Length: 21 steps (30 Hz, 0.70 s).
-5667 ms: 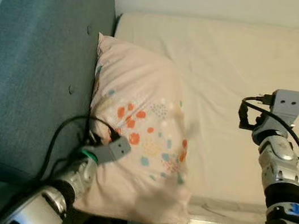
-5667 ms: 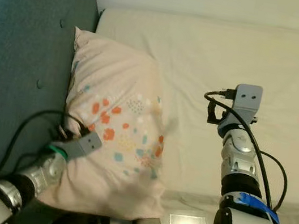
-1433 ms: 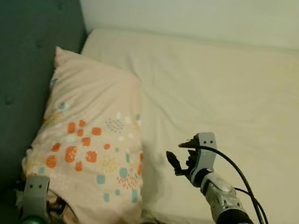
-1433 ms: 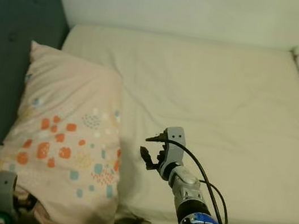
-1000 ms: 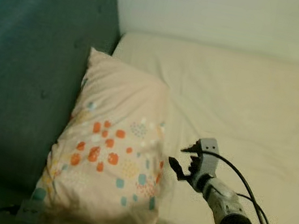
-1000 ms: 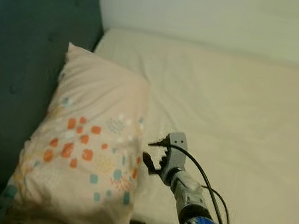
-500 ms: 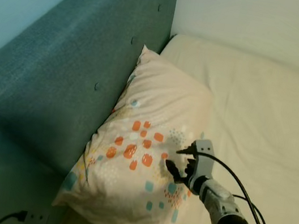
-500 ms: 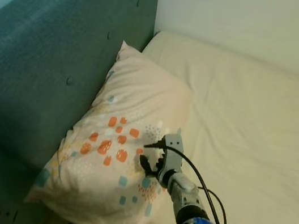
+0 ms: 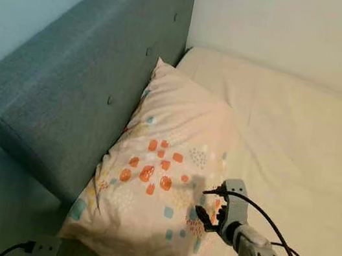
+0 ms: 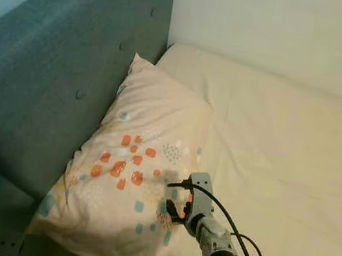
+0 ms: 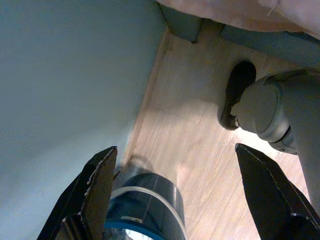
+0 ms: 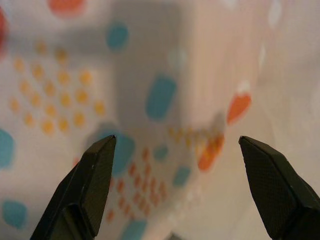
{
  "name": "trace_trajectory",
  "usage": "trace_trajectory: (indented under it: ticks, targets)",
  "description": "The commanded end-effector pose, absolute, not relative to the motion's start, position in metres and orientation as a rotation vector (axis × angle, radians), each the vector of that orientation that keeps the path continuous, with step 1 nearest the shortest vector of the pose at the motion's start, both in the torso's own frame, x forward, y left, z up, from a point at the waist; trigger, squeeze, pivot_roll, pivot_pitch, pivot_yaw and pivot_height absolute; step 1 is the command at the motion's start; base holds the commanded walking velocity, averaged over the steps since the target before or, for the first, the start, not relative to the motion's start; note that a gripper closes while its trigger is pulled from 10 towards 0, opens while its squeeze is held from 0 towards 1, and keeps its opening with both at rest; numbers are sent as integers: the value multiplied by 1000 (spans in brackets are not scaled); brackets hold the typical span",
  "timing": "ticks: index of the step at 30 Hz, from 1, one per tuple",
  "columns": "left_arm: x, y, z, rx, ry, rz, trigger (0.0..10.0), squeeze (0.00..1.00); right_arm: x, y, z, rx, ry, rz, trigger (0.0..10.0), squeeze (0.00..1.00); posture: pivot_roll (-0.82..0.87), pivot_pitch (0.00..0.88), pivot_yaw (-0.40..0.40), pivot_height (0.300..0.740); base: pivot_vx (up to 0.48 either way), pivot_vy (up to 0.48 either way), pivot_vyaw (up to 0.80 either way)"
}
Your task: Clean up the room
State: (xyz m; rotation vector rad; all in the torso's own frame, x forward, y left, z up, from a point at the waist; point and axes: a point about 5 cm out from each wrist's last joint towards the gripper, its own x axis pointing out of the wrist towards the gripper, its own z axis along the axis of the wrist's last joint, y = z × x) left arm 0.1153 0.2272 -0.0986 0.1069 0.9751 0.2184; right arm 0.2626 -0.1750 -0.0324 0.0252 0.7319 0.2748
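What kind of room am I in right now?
Most likely a bedroom: a pillow lies on a cream mattress against a padded teal headboard.

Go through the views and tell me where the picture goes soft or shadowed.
Left eye view: fairly sharp; the right gripper casts a soft grey shadow on the pillow. Right wrist view: the pillow's print is blurred from closeness, and shaded between the open fingers. Left wrist view: crisp, with a bright patch on the wood floor.
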Motion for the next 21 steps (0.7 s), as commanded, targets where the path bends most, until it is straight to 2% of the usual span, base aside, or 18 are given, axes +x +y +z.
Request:
trace_trajectory:
  ticks: [1, 8, 21]
  targets:
    - [106, 228, -102, 106, 1015, 233, 10000, 0, 251, -173, -42, 26, 791, 272, 10000, 0, -99, 46, 36, 740, -307, 0, 0]
    - [113, 230, -100, 126, 1010, 217, 10000, 0, 243, -174, -48, 34, 821, 253, 10000, 0, -98, 39, 42, 740, -325, 0, 0]
    - [117, 224, -100, 159, 1012, 170, 10000, 0, 252, -169, -42, 53, 777, 254, 10000, 0, -98, 47, 46, 740, -297, 0, 0]
